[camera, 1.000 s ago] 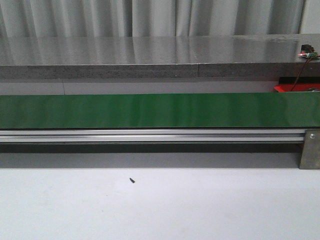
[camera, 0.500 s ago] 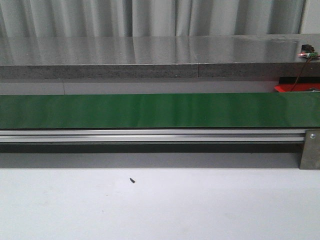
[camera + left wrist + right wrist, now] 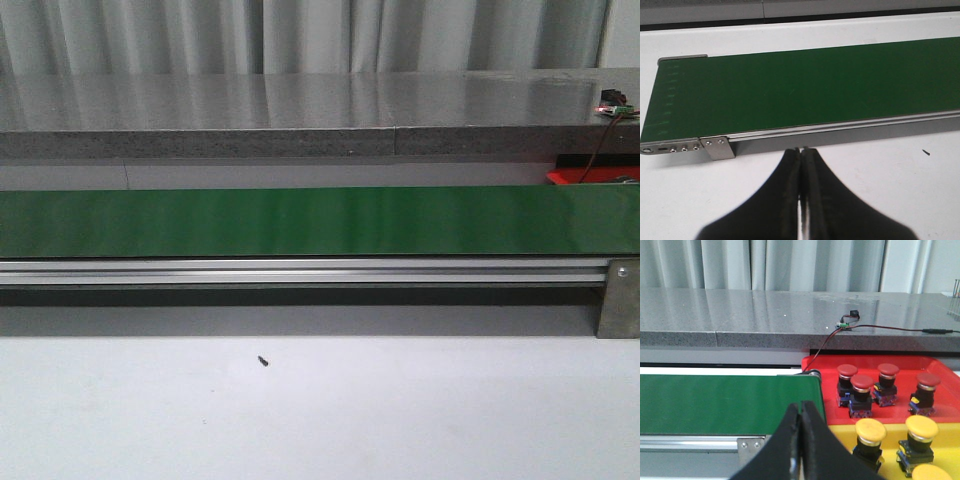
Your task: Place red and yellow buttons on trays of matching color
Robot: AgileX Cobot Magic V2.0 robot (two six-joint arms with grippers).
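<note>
The right wrist view shows a red tray [image 3: 826, 390] carrying several red buttons [image 3: 861, 383], each upright on a black base. In front of it lies a yellow tray [image 3: 892, 442] with three yellow buttons [image 3: 870, 430]. My right gripper [image 3: 801, 407] is shut and empty, over the green belt's end just beside the trays. My left gripper [image 3: 801, 150] is also shut and empty, above the white table near the belt's other end. From the front, only a red tray sliver [image 3: 590, 176] shows at the far right, and neither gripper appears.
The long green belt [image 3: 320, 220] runs across the table on an aluminium rail [image 3: 300, 270] with a bracket [image 3: 620, 300]. A grey stone ledge [image 3: 300, 110] behind carries a small circuit board [image 3: 842, 324] with wires. A black speck [image 3: 264, 361] lies on the white table.
</note>
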